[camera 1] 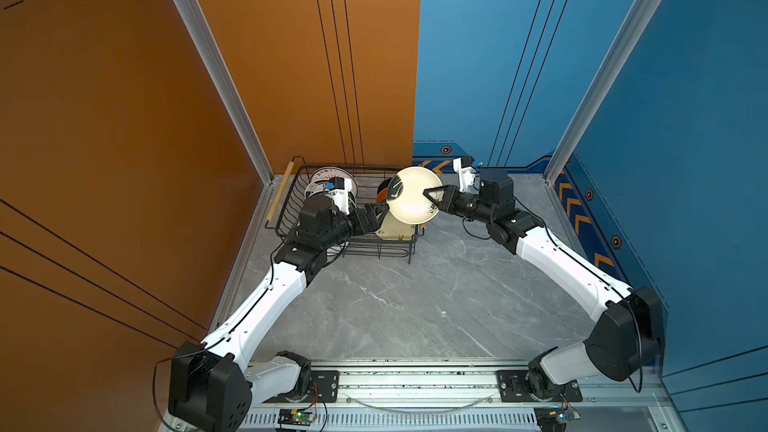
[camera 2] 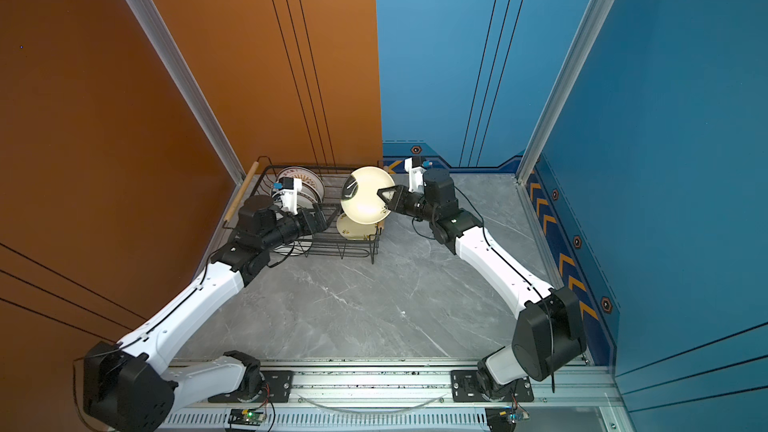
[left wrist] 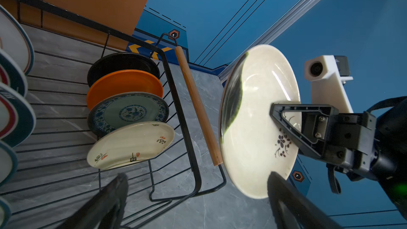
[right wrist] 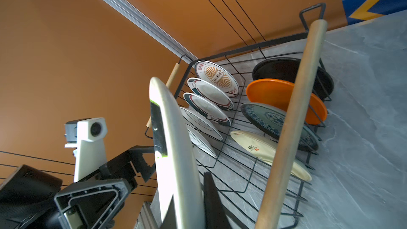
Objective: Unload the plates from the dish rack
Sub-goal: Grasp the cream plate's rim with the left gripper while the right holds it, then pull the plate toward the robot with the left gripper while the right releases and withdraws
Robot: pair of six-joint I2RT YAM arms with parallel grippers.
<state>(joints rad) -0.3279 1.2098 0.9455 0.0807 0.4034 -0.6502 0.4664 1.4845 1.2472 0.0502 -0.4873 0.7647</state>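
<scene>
Glossy cream plate (left wrist: pixel 253 117), dark floral sprig near rim, in right pincer (left wrist: pixel 275 111)

- dish rack (camera 1: pixel 365 245) — on the table (camera 1: pixel 415 305), in its far-left corner.
- left row of plates (camera 1: pixel 328 187) — on edge in the rack's left end, one behind another.
- right row of plates (left wrist: pixel 127 111) — four, leaning in the rack's right end, ranked front to back.
- held plate (camera 1: pixel 413 195) — on edge above the rack's right end, rim clamped by the right gripper (camera 1: pixel 426 193), which reaches in from the right.
- left gripper (camera 1: pixel 379 210) — over the rack's middle, jaws spread, close beside the held plate; whether they touch cannot be told.
</scene>
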